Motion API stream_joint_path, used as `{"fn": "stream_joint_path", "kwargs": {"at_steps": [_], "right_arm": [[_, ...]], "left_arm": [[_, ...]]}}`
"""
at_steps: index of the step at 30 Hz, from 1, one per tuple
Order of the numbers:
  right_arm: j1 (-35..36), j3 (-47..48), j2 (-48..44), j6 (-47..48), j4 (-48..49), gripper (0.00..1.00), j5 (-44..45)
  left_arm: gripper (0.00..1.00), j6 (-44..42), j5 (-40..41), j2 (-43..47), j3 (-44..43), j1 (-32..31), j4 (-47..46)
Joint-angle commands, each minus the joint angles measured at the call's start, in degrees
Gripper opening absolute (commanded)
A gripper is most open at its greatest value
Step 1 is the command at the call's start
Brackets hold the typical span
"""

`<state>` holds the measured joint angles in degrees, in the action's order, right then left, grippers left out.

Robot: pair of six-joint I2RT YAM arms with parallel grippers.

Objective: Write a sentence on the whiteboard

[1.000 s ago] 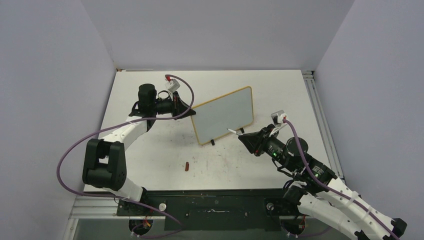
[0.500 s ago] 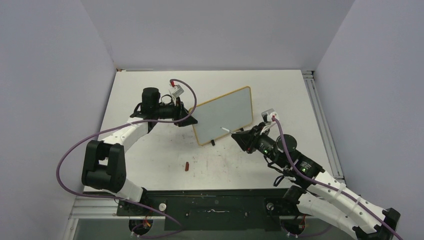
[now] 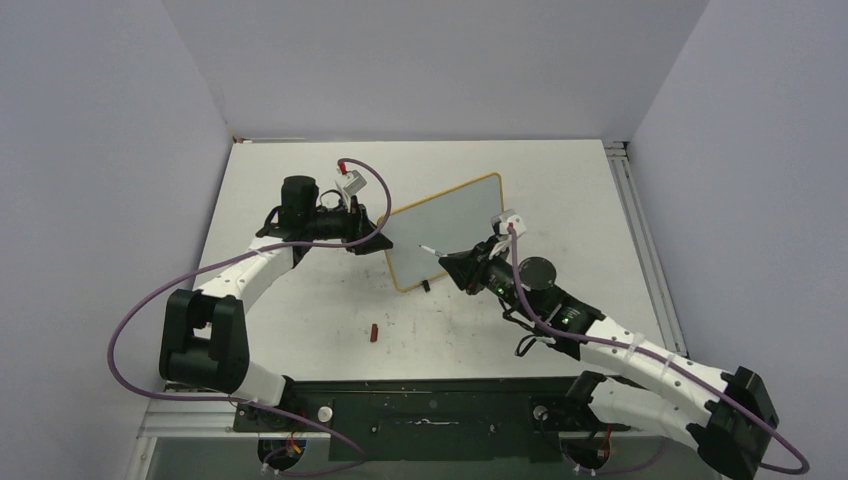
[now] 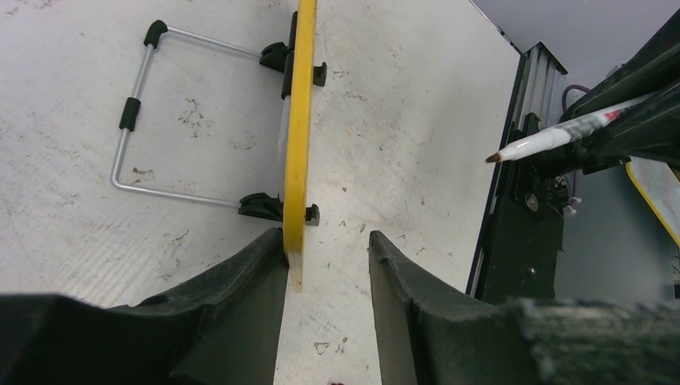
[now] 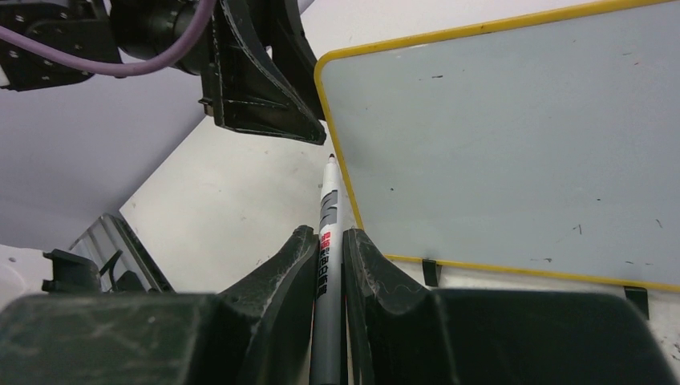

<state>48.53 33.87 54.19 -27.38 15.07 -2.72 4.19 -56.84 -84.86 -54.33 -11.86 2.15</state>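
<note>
One marker (image 5: 328, 200) tight in right pincer (image 5: 329, 237), tip toward whiteboard (image 5: 513, 136); left pincer (image 4: 327, 241) agape

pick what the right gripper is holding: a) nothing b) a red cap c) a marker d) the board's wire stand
c, the right gripper is shut on a white marker, whose tip points toward the near corner of the board.

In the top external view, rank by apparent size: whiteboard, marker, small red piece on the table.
1. whiteboard, clearly largest.
2 or 3. marker and small red piece: both tiny slivers; the marker shows only partly, so I leave them unranked.
</note>
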Motion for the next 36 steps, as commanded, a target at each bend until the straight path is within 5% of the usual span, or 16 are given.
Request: {"fn": "stream_joint_path", "kwargs": {"at_steps": [1, 19, 36], "right_arm": [[1.2, 3.0, 6.3, 2.5, 10.1, 0.05, 0.9], [3.3, 6.6, 19.2, 6.3, 21.6, 0.05, 6.2], [3.4, 9.4, 24.1, 7.4, 23.8, 0.05, 5.6]], "left_arm": [[0.38, -1.3, 1.1, 1.8, -2.3, 0.6, 0.7], [0.01, -2.5, 2.0, 1.1, -2.7, 0.5, 1.0], [0.00, -8.6, 5.4, 1.3, -3.1, -0.7, 5.2]]}}
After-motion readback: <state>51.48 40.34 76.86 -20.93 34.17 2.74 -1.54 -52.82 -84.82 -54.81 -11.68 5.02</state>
